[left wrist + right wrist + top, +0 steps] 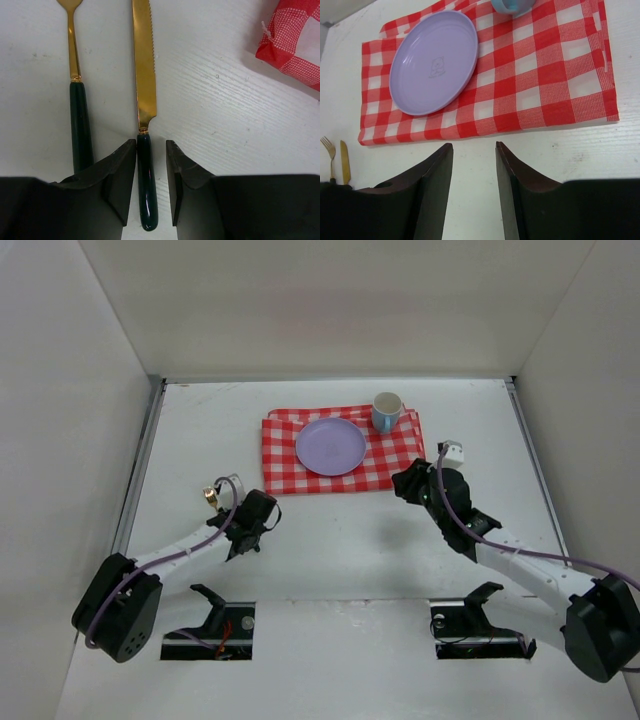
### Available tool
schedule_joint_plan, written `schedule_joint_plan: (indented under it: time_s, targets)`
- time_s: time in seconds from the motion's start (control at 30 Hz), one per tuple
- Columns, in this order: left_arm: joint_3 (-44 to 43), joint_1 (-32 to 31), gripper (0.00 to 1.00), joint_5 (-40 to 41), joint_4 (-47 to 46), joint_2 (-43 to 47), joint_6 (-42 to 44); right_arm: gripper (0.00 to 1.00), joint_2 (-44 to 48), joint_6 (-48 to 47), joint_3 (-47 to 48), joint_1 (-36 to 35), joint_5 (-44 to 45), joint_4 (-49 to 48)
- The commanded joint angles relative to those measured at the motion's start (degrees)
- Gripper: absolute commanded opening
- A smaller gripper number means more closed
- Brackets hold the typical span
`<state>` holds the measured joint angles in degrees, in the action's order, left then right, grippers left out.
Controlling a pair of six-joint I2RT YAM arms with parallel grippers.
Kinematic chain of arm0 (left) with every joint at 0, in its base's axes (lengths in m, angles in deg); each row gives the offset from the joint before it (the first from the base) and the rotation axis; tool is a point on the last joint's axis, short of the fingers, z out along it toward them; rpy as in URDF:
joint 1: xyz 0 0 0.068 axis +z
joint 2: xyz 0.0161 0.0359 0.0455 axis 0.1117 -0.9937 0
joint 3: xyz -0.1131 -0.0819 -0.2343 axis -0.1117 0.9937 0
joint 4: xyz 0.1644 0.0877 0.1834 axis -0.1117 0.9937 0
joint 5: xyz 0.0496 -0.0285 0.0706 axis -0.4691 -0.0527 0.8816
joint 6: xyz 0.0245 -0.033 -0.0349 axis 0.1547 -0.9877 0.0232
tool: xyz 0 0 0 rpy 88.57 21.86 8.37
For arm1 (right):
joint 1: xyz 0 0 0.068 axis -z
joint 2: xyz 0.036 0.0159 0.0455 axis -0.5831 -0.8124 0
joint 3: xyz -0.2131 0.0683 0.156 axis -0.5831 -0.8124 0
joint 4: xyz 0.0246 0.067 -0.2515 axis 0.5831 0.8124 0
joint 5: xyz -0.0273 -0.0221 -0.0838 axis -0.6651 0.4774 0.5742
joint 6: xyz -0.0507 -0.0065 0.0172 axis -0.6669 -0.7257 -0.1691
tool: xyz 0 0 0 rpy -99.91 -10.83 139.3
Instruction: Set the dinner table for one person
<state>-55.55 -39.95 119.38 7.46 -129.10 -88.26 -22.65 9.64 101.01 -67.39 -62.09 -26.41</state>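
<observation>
Left pincer (pixel 150 145) straddles knife (pixel 144 75) handle; wrist views show it and fork (pixel 75 60).

Colours on my screens: red, lilac, gold and green over white.
I see the dinner table (pixel 330 560) in matte white, the cloth (pixel 280 455) checked red and white, the plate (pixel 331 446) plain lilac with a faint outlined figure at its centre, and the mug (pixel 387 412) pale blue outside, cream inside. The knife (pixel 144 75) and fork (pixel 74 50) are both shiny gold with dark green handles.
</observation>
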Motion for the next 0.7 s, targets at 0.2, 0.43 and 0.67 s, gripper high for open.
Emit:
schedule_joint_plan:
  time_s: [0.2,0.43,0.67]
  targets:
    - [1.78,1.68,0.25,-0.83,-0.50,0.69,-1.91,0.49,1.13,0.61,-0.12,-0.66,-0.87,-4.06]
    - [3.01,1.15,0.22,-3.02,-1.46,-0.28,-3.32,0.53,1.30,1.31,-0.47,-0.66,-2.01,-4.50]
    - [5.03,2.38,0.09,-4.43,-3.40,2.09,-3.32,0.57,2.00,2.10,-1.09,-0.13,-3.07,-5.20]
